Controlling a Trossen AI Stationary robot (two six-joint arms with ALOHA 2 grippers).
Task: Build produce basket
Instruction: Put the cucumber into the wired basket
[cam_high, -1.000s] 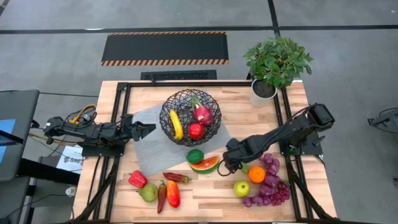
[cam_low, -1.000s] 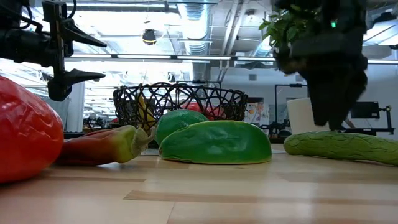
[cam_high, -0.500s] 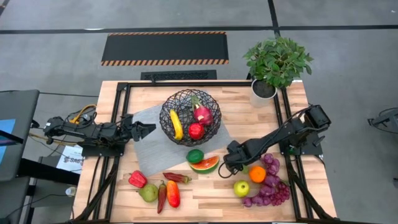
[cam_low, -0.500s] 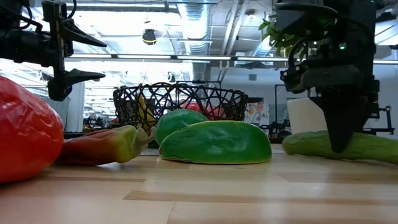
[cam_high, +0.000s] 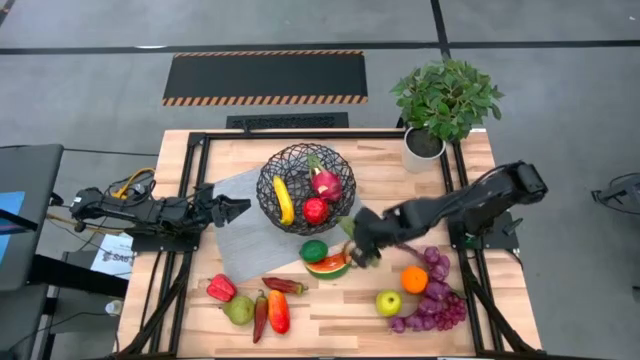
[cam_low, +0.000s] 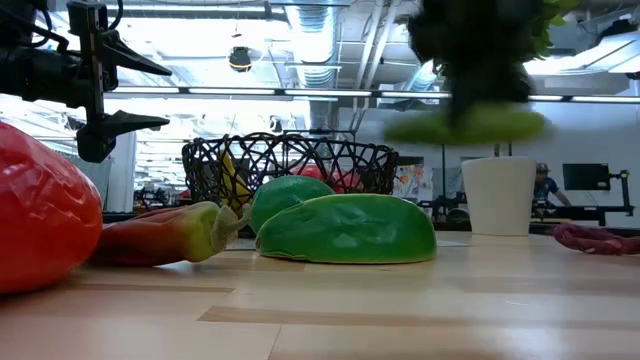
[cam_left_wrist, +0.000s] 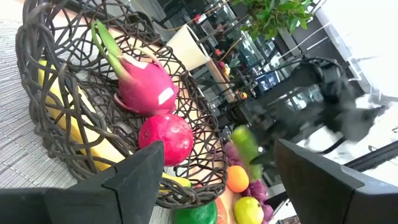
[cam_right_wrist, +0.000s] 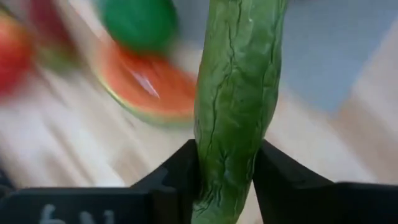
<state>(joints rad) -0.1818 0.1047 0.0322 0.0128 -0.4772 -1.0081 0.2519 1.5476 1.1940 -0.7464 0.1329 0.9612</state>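
The black wire basket stands on a grey mat and holds a banana, a dragon fruit and a red apple. My right gripper hangs above the table between the basket and the watermelon slice, shut on a green cucumber. A lime lies beside the slice. My left gripper waits level at the basket's left side, open, with nothing between its fingers. My right gripper pinches the cucumber about its middle between its two fingers. The fingers slant down from above and lie across it. The cucumber is lifted clear of the table and hangs roughly level below the gripper.
An orange, a green apple and purple grapes lie at the near right. Red peppers, a pear and chilies lie at the near left. A potted plant stands at the far right corner.
My right gripper has shut on the cucumber where it lay beside the orange and lifted it clear of the table. It has then gone up and toward the basket, past the watermelon slice, and tipped less steeply downward.
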